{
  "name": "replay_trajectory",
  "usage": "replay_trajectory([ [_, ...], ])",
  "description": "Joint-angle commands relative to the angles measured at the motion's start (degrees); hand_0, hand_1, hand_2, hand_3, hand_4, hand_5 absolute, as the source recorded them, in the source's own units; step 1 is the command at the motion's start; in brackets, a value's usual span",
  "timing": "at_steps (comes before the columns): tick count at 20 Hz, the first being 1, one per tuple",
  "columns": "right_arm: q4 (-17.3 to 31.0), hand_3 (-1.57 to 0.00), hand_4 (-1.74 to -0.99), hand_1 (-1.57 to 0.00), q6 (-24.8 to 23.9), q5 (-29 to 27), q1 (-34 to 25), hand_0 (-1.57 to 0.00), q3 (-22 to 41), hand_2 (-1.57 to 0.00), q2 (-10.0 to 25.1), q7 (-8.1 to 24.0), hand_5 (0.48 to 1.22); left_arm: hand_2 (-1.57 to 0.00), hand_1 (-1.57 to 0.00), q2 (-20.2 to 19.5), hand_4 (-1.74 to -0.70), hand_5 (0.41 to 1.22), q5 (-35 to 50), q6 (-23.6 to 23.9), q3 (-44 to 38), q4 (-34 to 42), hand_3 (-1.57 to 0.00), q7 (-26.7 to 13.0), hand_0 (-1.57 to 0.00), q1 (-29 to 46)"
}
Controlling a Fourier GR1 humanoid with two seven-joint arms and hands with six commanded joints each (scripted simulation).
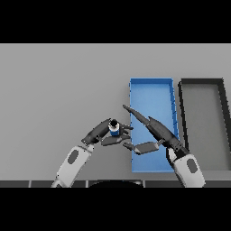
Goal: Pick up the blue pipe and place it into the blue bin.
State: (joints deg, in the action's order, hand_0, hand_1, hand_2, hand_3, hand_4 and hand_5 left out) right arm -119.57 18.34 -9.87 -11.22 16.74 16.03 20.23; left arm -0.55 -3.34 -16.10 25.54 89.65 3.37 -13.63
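The blue pipe (114, 128) is a short upright cylinder with a dark top, just left of the blue bin (152, 90). My left hand (100, 132) is curled around it, fingers on its left side and thumb below it. My right hand (153, 128) hovers over the bin's lower left part with long straight fingers pointing up-left toward the pipe, thumb spread below. It holds nothing.
A dark grey bin (222, 126) stands right of the blue bin, side by side with it. The grey table (58, 85) stretches to the left and back.
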Motion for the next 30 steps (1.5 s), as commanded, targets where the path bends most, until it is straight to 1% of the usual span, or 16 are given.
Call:
replay_trajectory([
  [1,1.6,0.0,-1.294,0.0,0.4,-0.97,-2.52,0.0,0.52,-0.04,-0.86,1.45,0.56,-1.57,-1.57,0.39,-1.47,1.221,-0.21,-0.13,-0.2,-0.37,-1.57,0.3,-1.57,-0.13],
  [2,2.16,0.0,-1.282,0.0,1.16,-1.33,-2.87,0.0,1.21,-0.04,-1.17,1.89,0.555,-1.57,-1.57,0.34,-1.47,1.221,-0.55,-0.8,-0.08,-0.42,-1.57,1.42,-1.57,0.33],
  [7,5.24,0.0,-1.223,-0.02,2.64,-0.36,-10.27,-0.01,4.11,-0.07,-3.27,4.73,0.54,-1.57,-1.57,1.29,-1.47,1.221,1.6,-4.06,-1.84,-0.07,-1.57,-0.58,-1.57,0.1],
  [10,8.84,0.0,-1.186,-0.03,3.48,-0.57,-14.2,-0.02,4.16,-0.08,-4.42,6.5,0.521,-1.57,-1.57,1.49,-1.47,1.221,-0.58,-3.65,-2.59,-0.72,-1.57,-1.38,-1.57,0.13],
  [13,11.32,-0.04,-1.204,-0.11,4.62,-0.78,-16.99,-0.07,4.62,-0.17,-5.4,7.2,0.497,-1.57,-1.57,2.03,-1.47,1.221,-1.97,-4.08,-2.54,0.07,-1.57,-1.51,-1.57,1.08],
  [14,12.77,-0.13,-1.233,-0.22,4.81,-1.03,-18.99,-0.17,4.19,-0.26,-5.63,8.41,0.487,-1.57,-1.57,2.08,-1.46,1.221,-2.08,-4.35,-3.03,0.29,-1.57,-2.68,-1.57,0.59],
  [15,13.74,-0.24,-1.278,-0.36,5.38,-0.38,-18.85,-0.32,4.99,-0.38,-6.33,7.41,0.485,-1.57,-1.57,2.22,-1.52,1.221,-1.79,-4.74,-3.44,0.22,-1.57,-1.61,-1.57,0.53],
  [16,14.28,-0.4,-1.331,-0.53,6.01,-0.1,-18.67,-0.51,5.44,-0.54,-6.68,6.32,0.489,-1.57,-1.57,2.35,-1.56,1.221,-1.96,-4.91,-3.32,0.27,-1.57,-4.22,-1.57,0.75],
  [18,14.65,-0.76,-1.467,-0.88,6.09,-0.17,-19.22,-0.88,5.64,-0.91,-7.39,5.59,0.518,-1.57,-1.57,2.25,-1.62,1.221,-3.19,-5.01,-2.87,0.79,-1.57,-4.73,-1.57,1.22],
  [20,14.7,-0.95,-1.551,-1.13,5.96,-1.69,-19.12,-1.13,5.68,-1.15,-8.12,6.73,0.596,-1.57,-1.57,2.63,-1.66,1.221,-2.69,-5.22,-3.86,0.61,-1.51,-4.31,-1.57,1.0],
  [21,15.01,-1.02,-1.581,-1.22,5.23,-2.09,-19.38,-1.22,6.06,-1.23,-9.23,7.72,0.65,-1.57,-1.57,3.73,-1.68,1.221,-2.09,-5.5,-3.97,-0.5,-1.52,-2.64,-1.57,1.15],
  [23,15.7,-1.19,-1.628,-1.34,4.22,-1.96,-19.1,-1.34,6.79,-1.35,-9.92,5.23,0.856,-1.57,-1.57,4.46,-1.7,1.221,-0.46,-6.35,-4.3,0.53,-1.5,-2.46,-1.57,1.82],
  [25,15.24,-1.3,-1.665,-1.43,3.91,-1.62,-18.56,-1.43,7.84,-1.43,-9.28,3.53,0.987,-1.57,-1.57,4.76,-1.71,1.221,-0.56,-6.96,-4.67,0.4,-1.46,-2.48,-1.57,1.8],
  [27,15.04,-1.4,-1.692,-1.48,3.66,-0.67,-18.13,-1.48,8.33,-1.48,-8.19,1.61,1.071,-1.57,-1.57,5.0,-1.72,1.221,-1.36,-7.24,-5.3,-0.2,-1.44,-2.82,-1.57,1.26],
  [28,14.91,-1.43,-1.702,-1.5,3.71,-0.91,-18.1,-1.5,8.51,-1.5,-8.06,1.78,1.101,-1.57,-1.57,5.12,-1.73,1.221,-1.77,-7.23,-4.99,0.12,-1.44,-2.24,-1.57,2.01],
  [30,14.52,-1.48,-1.716,-1.52,3.12,-0.88,-17.42,-1.52,8.9,-1.53,-8.23,-0.31,1.144,-1.57,-1.57,4.8,-1.73,1.221,-1.98,-7.76,-5.43,1.07,-1.43,-3.06,-1.57,2.01],
])
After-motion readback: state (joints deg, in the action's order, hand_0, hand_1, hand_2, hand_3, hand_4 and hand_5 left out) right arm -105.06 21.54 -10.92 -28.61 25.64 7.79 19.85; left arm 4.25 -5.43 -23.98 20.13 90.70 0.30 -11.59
